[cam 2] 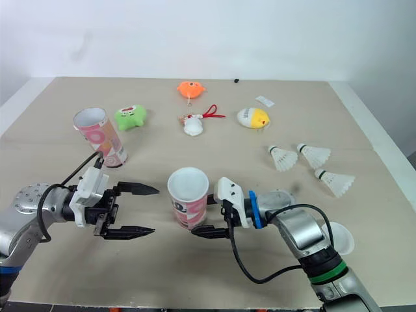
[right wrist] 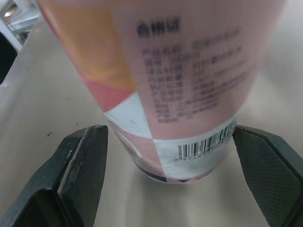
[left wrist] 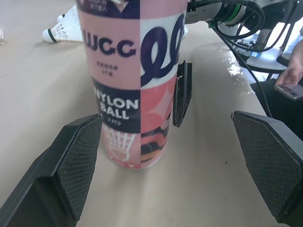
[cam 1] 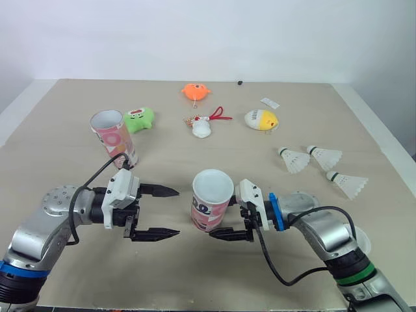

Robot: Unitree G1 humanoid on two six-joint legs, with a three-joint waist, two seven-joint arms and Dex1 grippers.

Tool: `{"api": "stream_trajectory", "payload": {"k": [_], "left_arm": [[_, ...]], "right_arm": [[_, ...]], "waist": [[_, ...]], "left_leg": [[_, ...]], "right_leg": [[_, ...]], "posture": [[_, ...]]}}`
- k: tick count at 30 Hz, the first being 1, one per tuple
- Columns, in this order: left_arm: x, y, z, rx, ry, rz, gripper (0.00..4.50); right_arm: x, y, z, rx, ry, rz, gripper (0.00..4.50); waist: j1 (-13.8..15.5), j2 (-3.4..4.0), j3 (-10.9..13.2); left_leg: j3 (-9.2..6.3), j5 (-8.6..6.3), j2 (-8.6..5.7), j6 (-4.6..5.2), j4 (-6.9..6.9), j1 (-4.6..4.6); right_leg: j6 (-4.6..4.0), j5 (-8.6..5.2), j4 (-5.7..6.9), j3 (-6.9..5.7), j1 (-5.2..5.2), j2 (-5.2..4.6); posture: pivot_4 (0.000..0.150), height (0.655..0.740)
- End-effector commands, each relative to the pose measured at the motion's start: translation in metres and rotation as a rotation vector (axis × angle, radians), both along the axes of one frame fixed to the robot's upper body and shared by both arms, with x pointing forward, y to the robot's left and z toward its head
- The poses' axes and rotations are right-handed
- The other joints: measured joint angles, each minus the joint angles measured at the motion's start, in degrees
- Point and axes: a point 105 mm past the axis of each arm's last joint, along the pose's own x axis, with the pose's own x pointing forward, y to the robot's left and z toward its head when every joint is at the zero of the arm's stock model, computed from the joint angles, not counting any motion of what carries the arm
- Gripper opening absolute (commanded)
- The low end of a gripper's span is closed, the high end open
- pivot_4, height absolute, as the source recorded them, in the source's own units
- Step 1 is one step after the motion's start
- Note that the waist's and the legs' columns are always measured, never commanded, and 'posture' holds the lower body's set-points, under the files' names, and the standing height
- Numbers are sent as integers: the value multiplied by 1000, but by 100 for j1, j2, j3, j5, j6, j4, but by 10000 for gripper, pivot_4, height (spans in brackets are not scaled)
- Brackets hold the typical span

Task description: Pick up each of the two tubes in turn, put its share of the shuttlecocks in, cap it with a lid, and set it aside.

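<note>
- Right gripper (cam 1: pixel 224 218), around the middle of the table (cam 1: pixel 195 286), had its fingers spread wide to either side of the near tube (cam 1: pixel 211 198), low on its body. In the right wrist view a gap showed on each side, so nothing was clamped yet.
- Left gripper (cam 1: pixel 175 211) hung just left of that tube, its fingers spread just as wide and holding nothing. The tube stood past the fingertips, toward the right.
- Judged from this, the right arm was the better placed: the tube already sat between its fingers, and closing them would have been enough to take hold.
- That tube stood upright with its long axis vertical and its capped top up. It was pink and white with dark lettering, a barcode near the base, and apparently filled.
- A far tube (cam 1: pixel 114 136) of the same pink pattern stood well apart at the far left, uncapped.
- Three shuttlecocks (cam 1: pixel 325 156) lay on the right, apart from both tubes.
- What looked like a clear lid (cam 2: pixel 338 237) lay beside the right forearm.
</note>
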Motion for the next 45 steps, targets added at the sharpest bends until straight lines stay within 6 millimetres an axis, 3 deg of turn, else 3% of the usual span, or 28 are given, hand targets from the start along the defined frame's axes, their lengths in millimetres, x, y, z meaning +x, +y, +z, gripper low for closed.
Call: {"api": "stream_trajectory", "payload": {"k": [1, 10, 11, 15, 17, 22, 26, 28, 31, 33, 37, 41, 45], "left_arm": [[0, 6, 7, 3, -32, 18, 45000], [0, 12, 4, 24, -32, 40, 45000], [-1, 12, 4, 24, -33, 42, 45000], [-1, 12, 3, 26, -35, 46, 45000], [-1, 12, 2, 24, -36, 45, 45000], [3, 5, -2, 0, -33, 25, 45000], [8, -8, -5, -39, -37, 5, 45000], [13, -15, -7, -50, -50, 0, 45000], [21, -29, -4, -86, -90, -7, 45000], [28, -42, 4, -148, -126, 2, 45000], [42, -59, 14, -227, -149, 44, 45000], [63, -80, 25, -304, -141, 128, 45000], [68, -92, 35, -341, -125, 144, 45000]], "right_arm": [[0, 13, 12, 40, -38, 53, 44259], [3, 26, 14, 95, -5, 101, 44259], [3, 26, 14, 101, -1, 105, 38743], [6, 25, 19, 120, 0, 88, 27777], [7, 22, 24, 134, -1, 77, 24662], [12, 1, 57, 251, -5, 14, 24662], [34, -47, 104, 379, -110, -211, 24662], [50, -83, 128, 438, -191, -387, 24662], [77, -159, 154, 493, -319, -767, 24662], [87, -223, 163, 512, -388, -1073, 24662], [83, -302, 156, 488, -435, -1446, 24662], [72, -369, 125, 426, -414, -1801, 24662], [69, -385, 101, 426, -348, -1903, 24662]], "waist": [[-1, 0, 0], [2, 0, 0], [2, 0, 0], [2, 0, 0], [2, 0, 0], [3, 1, 0], [24, 7, 4], [20, 6, 4], [22, 6, 4], [36, 6, 4], [-13, 16, -1], [-26, 23, -3], [-59, 31, -4]], "left_leg": [[0, 0, 0, 0, 0, 1], [0, 3, 2, -5, 1, 1], [0, 3, 2, -5, 1, 1], [0, 3, 2, -6, 1, 2], [-1, 4, 2, -7, 1, 2], [0, 6, 1, -9, 3, 1], [-1, 7, -7, -11, 6, 0], [1, 8, -11, -13, 11, -3], [2, 8, -16, -13, 16, -2], [1, 9, -19, -13, 22, -3], [6, 8, -33, -11, 20, -5], [13, 7, -36, -8, 13, 7], [18, 11, -44, -1, 12, 10]], "right_leg": [[0, 0, 0, 0, 0, 0], [-6, 5, 3, -1, 0, 1], [-6, 5, 3, -1, 0, 1], [-8, 6, 5, -1, 0, 2], [-11, 8, 6, -1, 0, 2], [-12, 11, 7, -1, 1, 0], [-25, 26, 6, -1, 4, -5], [-18, 30, 4, 1, 6, -9], [-13, 35, 2, 6, 10, -10], [-10, 39, 1, 6, 14, -13], [-2, 38, -3, 16, 14, -24], [1, 39, -1, 34, 14, -19], [9, 44, -1, 46, 14, -21]], "posture": [[1500, 7323], [1500, 7323], [1500, 7323], [1500, 7323], [1500, 7323], [1500, 7323], [1500, 7323], [1500, 7323], [1500, 7323], [1500, 7323], [1500, 7323], [1500, 7323], [1500, 7323]]}}
